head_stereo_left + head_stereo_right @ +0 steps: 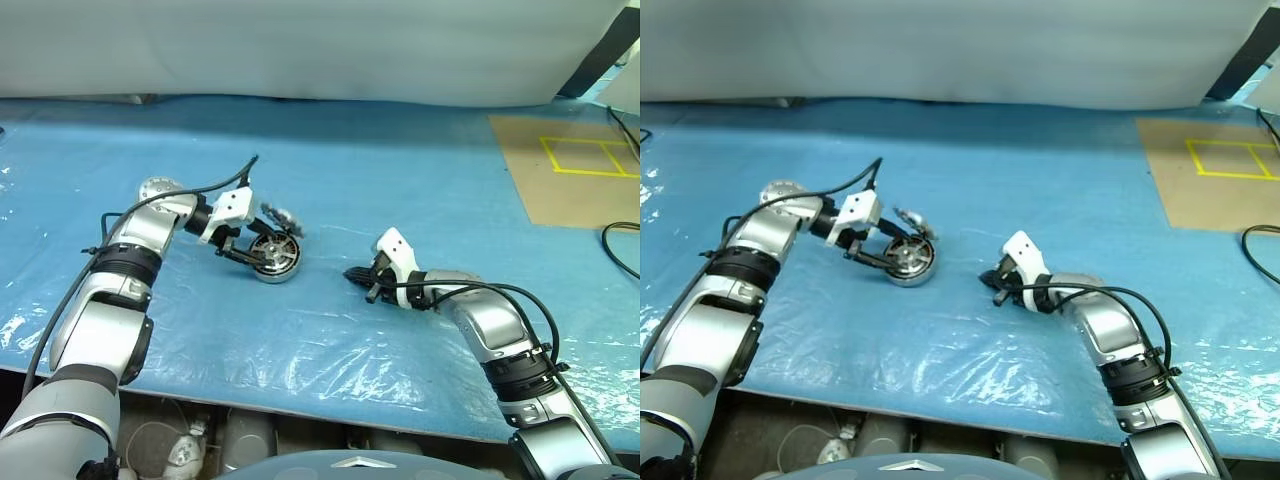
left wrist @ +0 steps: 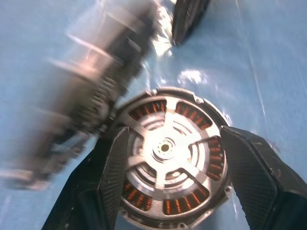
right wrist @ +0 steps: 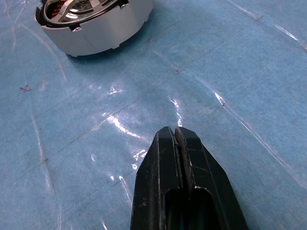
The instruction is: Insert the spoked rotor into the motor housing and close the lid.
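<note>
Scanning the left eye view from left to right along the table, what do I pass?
Left gripper, its fingers either side of the motor housing → motor housing with the spoked rotor in it → right gripper, shut → brown board with yellow tape, far right.

table point(image 1: 400, 180): blue plastic sheet | cardboard point(image 1: 565, 170): yellow tape | white backdrop point(image 1: 300, 45)

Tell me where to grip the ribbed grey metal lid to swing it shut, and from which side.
Grip the ribbed grey metal lid by its raised free edge, opposite where it joins the round silver-grey motor housing, probably coming from above and behind it. It stands tilted up at the housing's far rim, so that edge is exposed. The left gripper is nearest, its fingers straddling the housing.
</note>
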Motion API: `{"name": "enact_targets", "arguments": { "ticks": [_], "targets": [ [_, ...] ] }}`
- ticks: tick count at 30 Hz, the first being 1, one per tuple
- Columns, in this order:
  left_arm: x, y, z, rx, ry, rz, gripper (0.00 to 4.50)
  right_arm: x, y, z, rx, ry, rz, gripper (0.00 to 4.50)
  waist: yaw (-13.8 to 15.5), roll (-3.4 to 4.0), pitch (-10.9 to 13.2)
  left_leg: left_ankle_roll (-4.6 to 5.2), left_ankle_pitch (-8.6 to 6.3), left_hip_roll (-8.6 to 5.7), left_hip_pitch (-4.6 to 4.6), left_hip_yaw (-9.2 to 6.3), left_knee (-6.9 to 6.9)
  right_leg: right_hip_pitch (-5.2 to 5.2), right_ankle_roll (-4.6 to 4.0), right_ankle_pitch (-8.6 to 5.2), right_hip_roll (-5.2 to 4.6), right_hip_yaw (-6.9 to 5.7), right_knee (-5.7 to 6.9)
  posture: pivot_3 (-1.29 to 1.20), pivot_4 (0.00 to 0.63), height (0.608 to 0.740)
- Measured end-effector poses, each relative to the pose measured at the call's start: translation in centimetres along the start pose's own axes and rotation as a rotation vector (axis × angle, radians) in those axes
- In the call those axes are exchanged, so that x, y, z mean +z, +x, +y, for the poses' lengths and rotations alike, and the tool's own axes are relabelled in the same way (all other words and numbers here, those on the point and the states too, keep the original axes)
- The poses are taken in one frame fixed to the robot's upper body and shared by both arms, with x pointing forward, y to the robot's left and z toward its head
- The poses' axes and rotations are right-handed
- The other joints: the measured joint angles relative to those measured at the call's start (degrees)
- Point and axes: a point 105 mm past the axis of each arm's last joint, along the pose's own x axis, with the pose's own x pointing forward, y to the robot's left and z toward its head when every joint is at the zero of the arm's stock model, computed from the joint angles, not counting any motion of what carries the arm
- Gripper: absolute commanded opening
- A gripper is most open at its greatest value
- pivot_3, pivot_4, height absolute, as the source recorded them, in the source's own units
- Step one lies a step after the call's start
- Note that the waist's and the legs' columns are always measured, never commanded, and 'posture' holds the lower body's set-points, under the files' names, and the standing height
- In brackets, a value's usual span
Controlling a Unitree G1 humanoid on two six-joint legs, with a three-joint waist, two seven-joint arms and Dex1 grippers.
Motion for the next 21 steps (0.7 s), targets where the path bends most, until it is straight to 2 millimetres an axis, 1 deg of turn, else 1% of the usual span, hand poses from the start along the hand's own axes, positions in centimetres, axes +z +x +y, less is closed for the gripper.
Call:
{"name": "enact_targets", "arguments": {
  "ticks": [2, 5, 8, 9, 11, 13, 15, 17, 19, 20, 21],
  "targets": [
    [0.9, -1.1, 0.4, 0.037, -0.008, -0.033, 3.21, 0.3, 0.1, 0.3, 0.024, 0.019, -0.023, 0.00, -0.11, 0.00, 0.00, 0.00, 0.00, 0.00, 0.00, 0.00, -0.01, -0.01, 0.00, 0.00, 0.00, 0.00, 0.00, 0.00, 0.150, 0.740],
    [1.7, -3.2, 0.8, 0.104, -0.023, -0.046, 3.21, 1.5, -0.1, 0.3, 0.051, 0.042, -0.074, 0.00, -0.21, 0.01, 0.01, 0.00, 0.00, 0.01, -0.02, 0.01, -0.03, -0.06, -0.01, 0.00, 0.01, 0.01, 0.00, 0.00, 0.150, 0.740],
    [2.6, -5.7, 1.9, 0.237, -0.096, -0.117, 3.21, 3.6, -0.1, 0.5, 0.091, 0.044, -0.134, 0.00, -0.19, 0.01, 0.01, 0.00, 0.00, 0.01, -0.02, 0.01, -0.01, -0.06, -0.01, 0.00, 0.02, 0.01, 0.01, 0.00, 0.150, 0.740],
    [2.7, -6.6, 2.1, 0.279, -0.123, -0.140, 3.21, 4.3, -0.1, 0.7, 0.105, 0.044, -0.151, 0.00, -0.22, 0.01, 0.01, 0.00, 0.00, 0.00, -0.02, 0.01, -0.01, -0.07, -0.01, 0.00, 0.02, 0.01, 0.00, 0.00, 0.150, 0.740],
    [2.8, -9.1, 2.7, 0.386, -0.180, -0.175, 3.21, 5.6, 0.1, 1.1, 0.144, 0.049, -0.182, 0.00, -0.29, 0.02, 0.01, -0.01, 0.00, 0.01, -0.04, 0.01, -0.01, -0.08, -0.02, -0.01, 0.07, 0.01, -0.02, 0.00, 0.150, 0.740],
    [2.6, -11.7, 2.7, 0.479, -0.227, -0.200, 3.21, 6.5, 0.3, 1.7, 0.190, 0.057, -0.202, 0.00, -0.37, 0.02, 0.01, -0.02, -0.01, 0.00, -0.06, 0.01, -0.04, -0.12, -0.03, -0.02, 0.11, 0.02, -0.05, 0.00, 0.150, 0.740],
    [1.8, -14.1, 1.7, 0.544, -0.286, -0.213, 3.21, 7.1, 0.6, 2.2, 0.235, 0.068, -0.205, 0.00, -0.50, 0.03, 0.01, -0.03, -0.02, 0.02, -0.06, 0.02, -0.10, -0.14, -0.04, -0.02, 0.12, 0.04, -0.10, 0.00, 0.150, 0.740],
    [0.3, -15.7, 0.0, 0.577, -0.375, -0.217, 3.21, 6.6, 1.1, 2.4, 0.268, 0.080, -0.176, 0.00, -0.46, 0.03, 0.01, -0.05, -0.03, 0.06, -0.11, 0.03, -0.12, -0.18, -0.05, -0.03, 0.12, 0.03, -0.15, 0.00, 0.150, 0.740],
    [-1.3, -16.6, -1.7, 0.608, -0.458, -0.218, 3.21, 5.7, 1.5, 2.7, 0.300, 0.099, -0.137, 0.00, -0.38, 0.02, 0.01, -0.05, -0.03, 0.07, -0.27, 0.02, -0.10, -0.31, -0.06, -0.03, 0.12, 0.01, -0.16, 0.00, 0.150, 0.740],
    [-2.3, -17.1, -2.8, 0.634, -0.501, -0.215, 3.21, 5.4, 1.8, 3.0, 0.329, 0.108, -0.118, 0.00, -0.39, 0.02, 0.01, -0.05, -0.03, 0.08, -0.40, 0.02, -0.09, -0.43, -0.05, -0.03, 0.12, -0.01, -0.13, 0.00, 0.150, 0.740],
    [-3.0, -17.1, -3.7, 0.645, -0.523, -0.207, 3.21, 5.2, 2.0, 3.3, 0.350, 0.112, -0.105, 0.00, -0.36, 0.02, 0.01, -0.05, -0.03, 0.10, -0.45, 0.02, -0.08, -0.48, -0.05, -0.03, 0.12, -0.02, -0.11, 0.00, 0.150, 0.740]
  ]
}}
